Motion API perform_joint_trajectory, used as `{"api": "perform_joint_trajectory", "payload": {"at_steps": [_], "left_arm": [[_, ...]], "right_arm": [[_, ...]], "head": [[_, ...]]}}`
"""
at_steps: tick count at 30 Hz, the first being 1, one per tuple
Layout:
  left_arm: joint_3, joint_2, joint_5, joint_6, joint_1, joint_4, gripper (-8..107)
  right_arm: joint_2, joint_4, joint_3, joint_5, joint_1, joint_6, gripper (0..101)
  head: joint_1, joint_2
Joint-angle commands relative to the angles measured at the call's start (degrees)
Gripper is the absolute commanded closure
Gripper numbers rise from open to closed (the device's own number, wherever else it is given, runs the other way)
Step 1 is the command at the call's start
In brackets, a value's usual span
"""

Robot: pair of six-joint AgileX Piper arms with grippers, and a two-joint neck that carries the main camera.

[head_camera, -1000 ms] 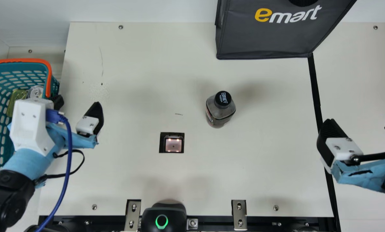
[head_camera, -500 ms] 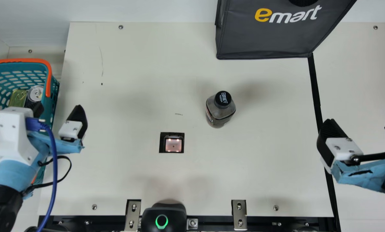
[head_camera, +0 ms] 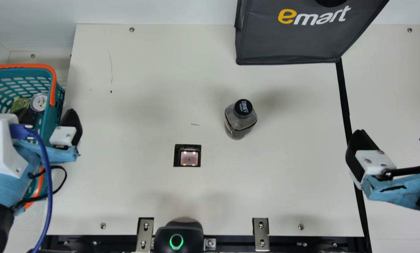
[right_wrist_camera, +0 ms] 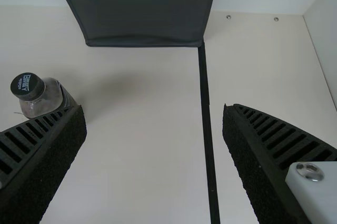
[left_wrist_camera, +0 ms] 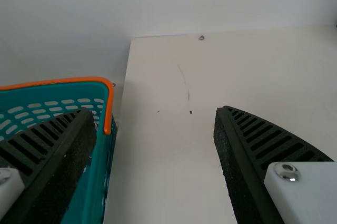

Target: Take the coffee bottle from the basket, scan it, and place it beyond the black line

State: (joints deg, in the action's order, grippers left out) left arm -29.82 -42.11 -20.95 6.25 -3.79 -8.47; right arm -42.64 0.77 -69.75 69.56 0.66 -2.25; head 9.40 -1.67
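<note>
My left gripper point(head_camera: 47, 118) is open over the right edge of the teal basket point(head_camera: 20, 66), one finger on the basket's side and the other beyond its wall. The left wrist view has the gripper point(left_wrist_camera: 155, 113) with the basket point(left_wrist_camera: 99, 174) by one finger. A black-capped bottle point(head_camera: 240, 121) stands upright on the table, right of the scanner window point(head_camera: 189, 158). My right gripper point(head_camera: 393, 136) is open near the black line point(head_camera: 344, 98). In the right wrist view, the gripper point(right_wrist_camera: 154, 109) has the line point(right_wrist_camera: 206, 108) between its fingers and the bottle point(right_wrist_camera: 45, 97) beyond one finger.
A dark grey bag point(head_camera: 294, 38) stands at the back right, by the line's far end. Inside the basket are a silver-topped can point(head_camera: 39, 102) and a yellow-green item point(head_camera: 19, 104). A black device point(head_camera: 178, 233) with a green ring sits at the front edge.
My left arm has moved left, from the table side to over the basket's right edge, its gripper staying open. The right arm and the bottle have kept still.
</note>
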Motion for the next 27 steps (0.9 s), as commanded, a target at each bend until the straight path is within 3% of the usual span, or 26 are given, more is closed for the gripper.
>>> {"api": "perform_joint_trajectory", "payload": {"at_steps": [1,27], "left_arm": [[0.0,0.0,0.0,0.0,0.0,0.0,9],[-0.05,0.0,-0.18,-0.23,-0.01,0.02,9]], "right_arm": [[0.0,0.0,0.0,0.0,0.0,0.0,10],[0.0,0.0,0.0,0.0,0.0,0.0,10]], "head": [[-1.48,0.09],[-1.48,0.09]]}}
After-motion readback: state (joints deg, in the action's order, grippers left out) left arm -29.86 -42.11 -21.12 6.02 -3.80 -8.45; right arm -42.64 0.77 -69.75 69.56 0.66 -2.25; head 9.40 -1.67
